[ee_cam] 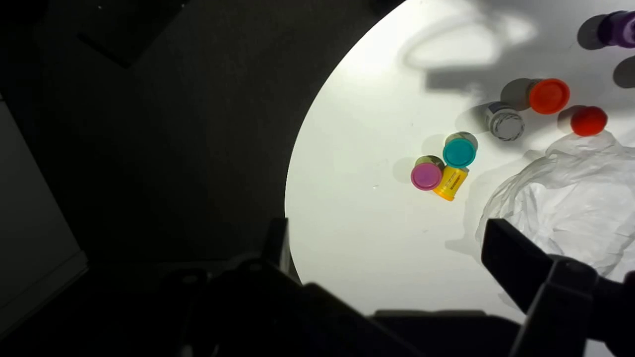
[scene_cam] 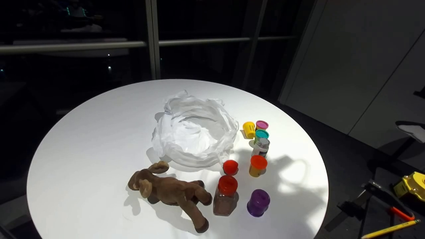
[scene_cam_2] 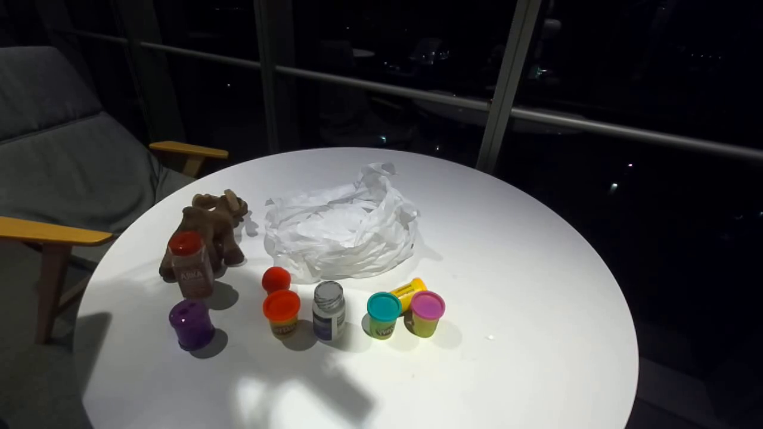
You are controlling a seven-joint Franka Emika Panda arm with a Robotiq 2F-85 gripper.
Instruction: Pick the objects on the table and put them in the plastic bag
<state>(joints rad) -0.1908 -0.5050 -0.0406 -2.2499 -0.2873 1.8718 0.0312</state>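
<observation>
Presently the gripper (ee_cam: 388, 225) is hanging released in the wrist view, its fingers (ee_cam: 513, 263) standing well apart, with the round white table (ee_cam: 367, 248) showing between them. The whitish plastic bag (scene_cam: 194, 161) is sitting on the table in both exterior views, its crinkled mouth gaping upward. Near it, the brown plush toy (scene_cam: 169, 191) is sprawling, its legs pointing towards a red-capped jar (scene_cam: 225, 200), which is standing upright. A purple container (scene_cam: 258, 204) is standing near that jar. A round red object (scene_cam_2: 276, 280) is lying just beside the bag, with an orange-lidded tub (scene_cam_2: 283, 313) standing near it. Next along, a grey-topped bottle (scene_cam_2: 329, 311) is standing upright, followed by a teal-lidded tub (scene_cam_2: 383, 316) and a magenta-lidded tub (scene_cam_2: 425, 313). Just beside these two, a yellow tub (ee_cam: 452, 179) is lying on its side; whether it is touching them, I cannot tell. All of these are resting on the table, outside the bag. A grey armchair (scene_cam_2: 65, 137) is standing near the table in an exterior view, and a soft-edged shadow (ee_cam: 454, 77) is falling across the table in the wrist view.
</observation>
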